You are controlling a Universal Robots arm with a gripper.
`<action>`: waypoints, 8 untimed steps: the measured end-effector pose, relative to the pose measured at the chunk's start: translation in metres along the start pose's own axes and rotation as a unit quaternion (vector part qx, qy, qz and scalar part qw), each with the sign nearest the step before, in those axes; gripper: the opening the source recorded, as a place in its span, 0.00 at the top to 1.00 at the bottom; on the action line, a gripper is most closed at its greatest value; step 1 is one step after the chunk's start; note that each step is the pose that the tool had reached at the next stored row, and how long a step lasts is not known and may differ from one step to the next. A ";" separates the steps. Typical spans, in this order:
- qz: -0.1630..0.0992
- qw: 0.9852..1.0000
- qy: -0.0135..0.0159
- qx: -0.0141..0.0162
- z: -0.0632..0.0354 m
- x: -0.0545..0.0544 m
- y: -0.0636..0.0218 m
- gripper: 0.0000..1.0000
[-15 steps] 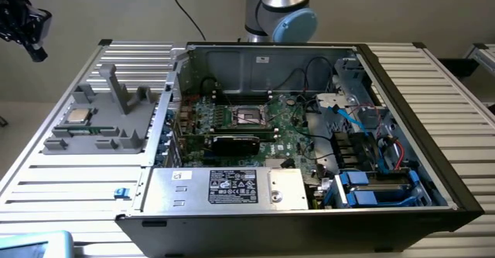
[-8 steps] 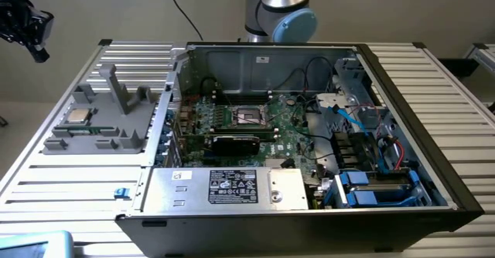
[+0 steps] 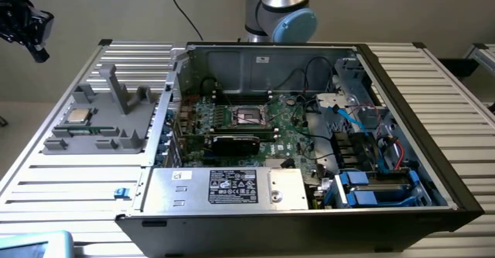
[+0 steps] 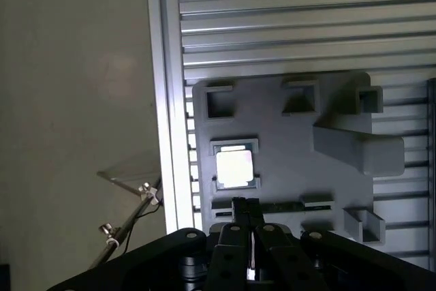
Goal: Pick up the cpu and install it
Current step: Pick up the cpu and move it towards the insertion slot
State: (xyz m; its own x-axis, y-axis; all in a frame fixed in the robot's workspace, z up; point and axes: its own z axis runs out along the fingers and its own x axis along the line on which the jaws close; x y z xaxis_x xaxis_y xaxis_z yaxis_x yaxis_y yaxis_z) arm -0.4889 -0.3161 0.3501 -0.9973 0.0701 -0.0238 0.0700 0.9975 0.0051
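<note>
**Exterior view.** The gripper (image 3: 36, 50) hangs high at the exterior view's left, well apart from the grey holder (image 3: 124, 136) on the slatted table (image 3: 69, 182). The cpu (image 3: 79, 116) lies flat in that holder, outside the open computer case (image 3: 263, 66). The socket (image 3: 251, 117) sits on the board inside the case, well apart from the cpu.

**Wrist view.** The gripper (image 4: 246, 206) looks down on the holder (image 4: 293, 134). The jaws are drawn narrow with nothing between them. The cpu (image 4: 235, 167) rests in a square recess, silver top up, untouched.
</note>
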 end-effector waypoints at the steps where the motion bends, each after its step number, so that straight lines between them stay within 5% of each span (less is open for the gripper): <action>1: 0.000 1.000 0.000 0.000 0.0000 0.000 0.0000 0.89; 7: 0.000 1.000 0.000 0.000 0.0000 0.000 0.0000 0.89; 8: 0.000 1.000 0.000 0.000 0.0000 0.000 0.0000 0.82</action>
State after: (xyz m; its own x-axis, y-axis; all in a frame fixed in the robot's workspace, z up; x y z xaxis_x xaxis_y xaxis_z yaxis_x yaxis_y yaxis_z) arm -0.4890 -0.3161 0.3501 -0.9973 0.0702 -0.0238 0.0701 0.9975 0.0052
